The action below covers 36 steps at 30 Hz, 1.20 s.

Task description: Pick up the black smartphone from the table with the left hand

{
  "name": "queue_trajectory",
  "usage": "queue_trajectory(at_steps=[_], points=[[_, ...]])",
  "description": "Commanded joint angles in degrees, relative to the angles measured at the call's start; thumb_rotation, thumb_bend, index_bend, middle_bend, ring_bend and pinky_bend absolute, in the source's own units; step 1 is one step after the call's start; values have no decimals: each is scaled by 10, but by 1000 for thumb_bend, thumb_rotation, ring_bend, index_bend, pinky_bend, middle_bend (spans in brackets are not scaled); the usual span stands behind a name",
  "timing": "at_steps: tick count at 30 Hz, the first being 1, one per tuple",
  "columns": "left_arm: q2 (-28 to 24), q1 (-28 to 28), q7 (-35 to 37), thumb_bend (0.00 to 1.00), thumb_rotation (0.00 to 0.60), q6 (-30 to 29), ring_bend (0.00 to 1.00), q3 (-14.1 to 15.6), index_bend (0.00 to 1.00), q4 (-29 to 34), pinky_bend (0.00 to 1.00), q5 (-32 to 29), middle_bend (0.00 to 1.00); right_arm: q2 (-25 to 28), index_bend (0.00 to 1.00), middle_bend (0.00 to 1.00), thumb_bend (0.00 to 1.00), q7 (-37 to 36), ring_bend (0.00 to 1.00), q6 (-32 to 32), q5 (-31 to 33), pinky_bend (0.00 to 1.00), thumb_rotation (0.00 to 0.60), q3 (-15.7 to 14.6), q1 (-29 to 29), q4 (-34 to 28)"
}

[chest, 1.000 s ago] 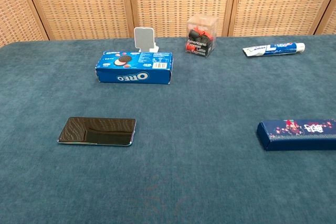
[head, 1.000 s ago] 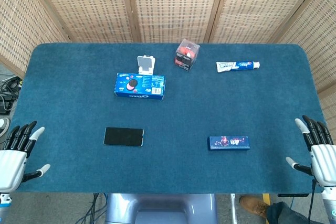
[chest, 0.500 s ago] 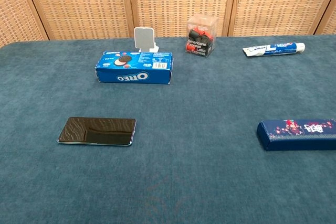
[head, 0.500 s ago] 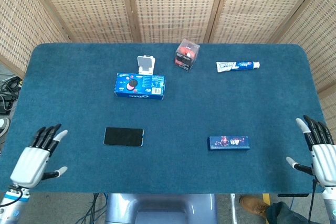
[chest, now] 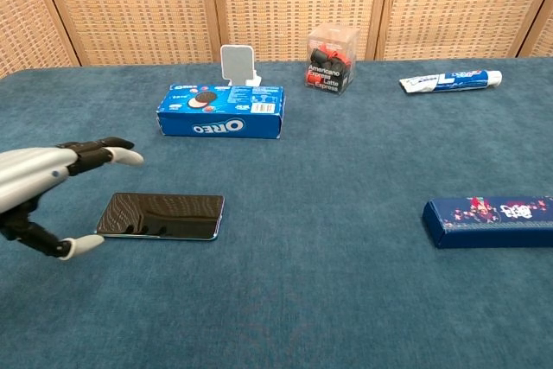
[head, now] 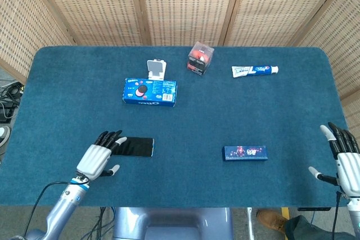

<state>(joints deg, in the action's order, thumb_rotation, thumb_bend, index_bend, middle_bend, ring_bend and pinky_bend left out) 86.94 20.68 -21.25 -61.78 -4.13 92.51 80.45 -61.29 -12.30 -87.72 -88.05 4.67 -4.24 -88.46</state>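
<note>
The black smartphone (head: pixel 136 146) (chest: pixel 161 215) lies flat on the blue table, screen up, in the front left part. My left hand (head: pixel 99 159) (chest: pixel 39 192) hovers at the phone's left end with fingers spread and holds nothing; in the head view its fingertips overlap that end of the phone. In the chest view the thumb is low beside the phone's near left corner and the fingers are above its far edge. At the table's front right edge my right hand (head: pixel 344 158) is open with nothing in it.
An Oreo box (head: pixel 149 92) (chest: pixel 221 111) lies behind the phone, with a small white stand (head: pixel 157 69) at its back. A clear box with red contents (head: pixel 200 58), a toothpaste tube (head: pixel 255 71) and a dark blue flat box (head: pixel 244 153) (chest: pixel 489 220) lie to the right.
My left hand has moved from the front left table edge rightward and inward to the phone's left end, entering the chest view. The phone and the right hand have stayed put.
</note>
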Motion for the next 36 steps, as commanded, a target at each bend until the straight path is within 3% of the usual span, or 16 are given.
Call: queue_trajectory(at_steps=[1,9,21,36], points=[[27,13,-26,294,600,14,0,-13,108,-18,0,-32,0,1,73,0,0,-5,0,2,1,0,600,1,-1,1],[66,40,-31,296,600,37,0,-36,117,-64,0,-81,0,4,73,0,0,-12,0,4,-2,0,600,-2,-1,0],[104,72,-23,334,600,63,0,-43,145,-111,0,-119,0,9,73,0,0,-27,0,11,2,0,600,-2,-3,0],[109,79,-19,333,600,53,0,-26,143,-105,0,-125,0,8,73,0,0,-29,0,17,7,0,600,-1,-5,3]])
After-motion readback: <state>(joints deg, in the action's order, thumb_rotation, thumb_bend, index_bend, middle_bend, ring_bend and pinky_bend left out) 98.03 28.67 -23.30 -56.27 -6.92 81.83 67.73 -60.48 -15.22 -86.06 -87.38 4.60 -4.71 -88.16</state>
